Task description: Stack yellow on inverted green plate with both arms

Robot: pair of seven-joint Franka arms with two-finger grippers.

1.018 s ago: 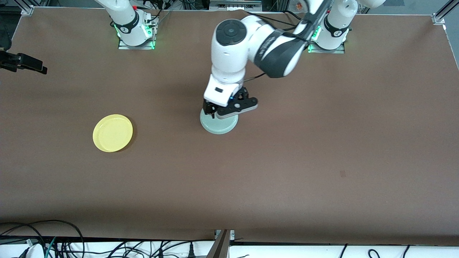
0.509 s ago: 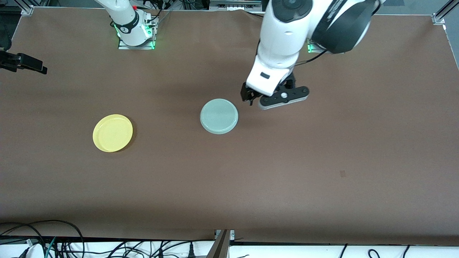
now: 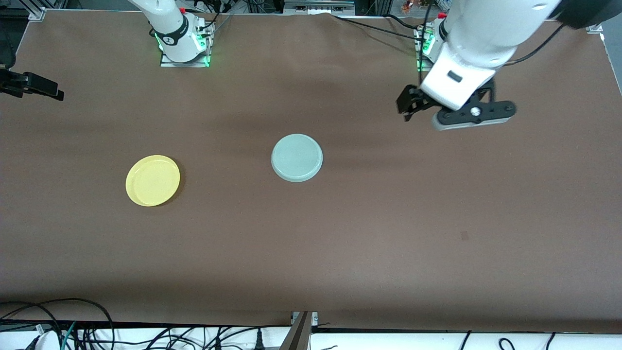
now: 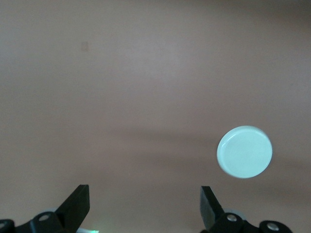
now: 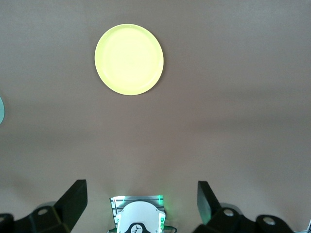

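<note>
The pale green plate [image 3: 297,157] lies upside down near the table's middle; it also shows in the left wrist view [image 4: 244,152]. The yellow plate [image 3: 152,180] lies rim up toward the right arm's end, apart from the green one, and shows in the right wrist view [image 5: 129,59]. My left gripper [image 3: 408,104] is open and empty, up in the air over bare table near its own base; its fingers stand wide apart in the left wrist view [image 4: 144,191]. My right gripper [image 5: 142,187] is open and empty, high over its own base, at the edge of the front view.
The right arm's base [image 3: 181,36] and the left arm's base [image 3: 427,43] stand along the table's farthest edge. My right gripper [image 3: 31,85] juts in at the table edge at the right arm's end. Cables [image 3: 58,325] lie off the nearest edge.
My left gripper was down at the green plate; it has lifted off, open, and swung toward its own base. The green plate stays inverted in place. The yellow plate has not moved.
</note>
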